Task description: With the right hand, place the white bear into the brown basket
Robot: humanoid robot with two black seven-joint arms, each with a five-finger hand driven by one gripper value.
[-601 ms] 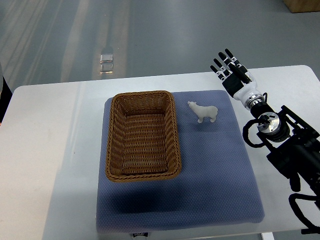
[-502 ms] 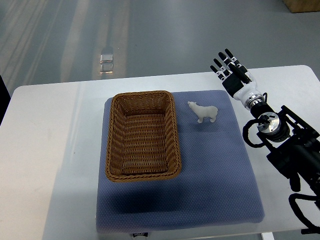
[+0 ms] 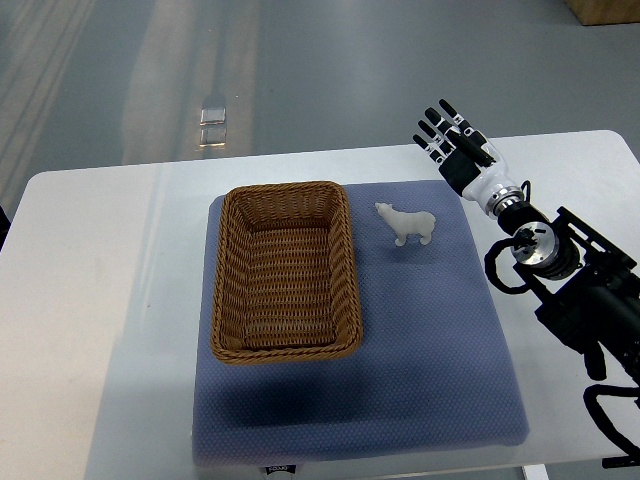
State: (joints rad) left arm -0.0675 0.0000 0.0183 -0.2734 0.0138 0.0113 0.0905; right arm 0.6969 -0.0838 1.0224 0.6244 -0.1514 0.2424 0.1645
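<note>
A small white bear [image 3: 406,224] stands upright on the blue mat [image 3: 420,340], just right of the brown wicker basket [image 3: 284,270], whose inside holds nothing. My right hand [image 3: 446,140] hovers above the mat's far right corner, up and to the right of the bear, with its black fingers [image 3: 432,125] spread and holding nothing. Its arm [image 3: 560,280] runs down along the right edge. The left arm does not show.
The mat lies on a white table [image 3: 100,300]. Beyond the table's far edge is grey floor with a small shiny object [image 3: 212,120] on it.
My right hand has shifted slightly left toward the bear. A dark shape at the left edge has mostly left the view.
</note>
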